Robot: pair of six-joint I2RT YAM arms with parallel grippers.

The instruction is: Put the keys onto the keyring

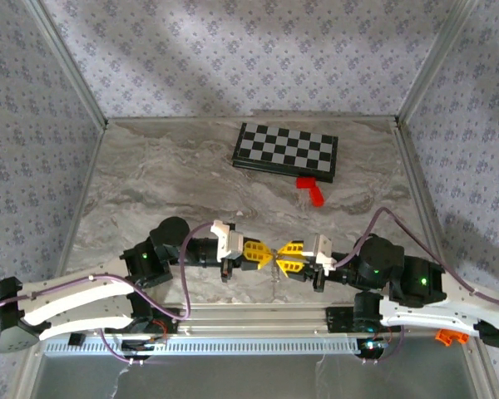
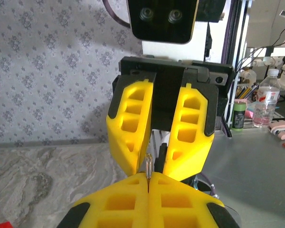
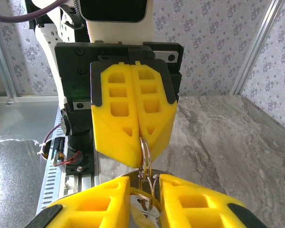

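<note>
Over the near middle of the table (image 1: pixel 150 183), both arms reach inward and meet nose to nose, with the chessboard (image 1: pixel 287 152) and red block (image 1: pixel 314 192) well apart at the far side.

The left end effector (image 1: pixel 266 255) is clenched. Its yellow pads are pressed together on the top edge of the keyring (image 3: pixel 142 156), and the left wrist view shows a thin metal sliver pinched right at the tips. The right end effector (image 1: pixel 280 258) faces it with its jaws standing apart. The lower part of the ring sits in that gap. Whether either pad touches the metal I cannot tell.

The coming move turns on this relation: the ring's long axis runs down from the left tips across the right gap, crossing the line joining the two end effectors. It is seen nearly edge-on from both wrists. The left arm carries it, and the right is just beside it, so any threading is likely a short, fine push along that line.

The ring shows as pale silvery wire in close doubled loops. Low in the gap lies a small silvery-grey piece, probably the key (image 3: pixel 138 202), touching or overlapping the loops. It is too crowded to tell whether it is threaded on.
</note>
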